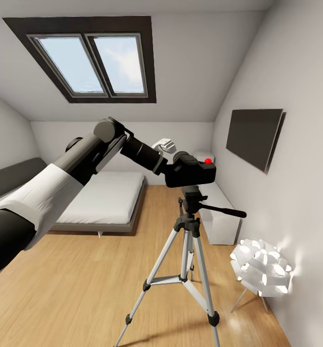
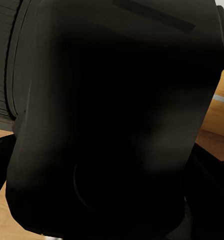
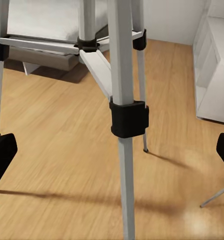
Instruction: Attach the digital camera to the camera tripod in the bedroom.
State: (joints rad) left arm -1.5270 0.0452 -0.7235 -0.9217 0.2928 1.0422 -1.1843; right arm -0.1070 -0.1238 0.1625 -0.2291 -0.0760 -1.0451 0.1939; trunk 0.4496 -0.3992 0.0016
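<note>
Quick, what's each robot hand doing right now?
Left gripper: closed on the camera, over the tripod.
Right gripper: open, holding nothing.

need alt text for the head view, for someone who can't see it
The robot's left arm reaches across a bedroom and holds a black camera with a red button on top of a silver tripod. Behind are a bed, a skylight in the sloped ceiling and a wall TV; a white petal lamp glows on the wood floor by the right wall.
</note>
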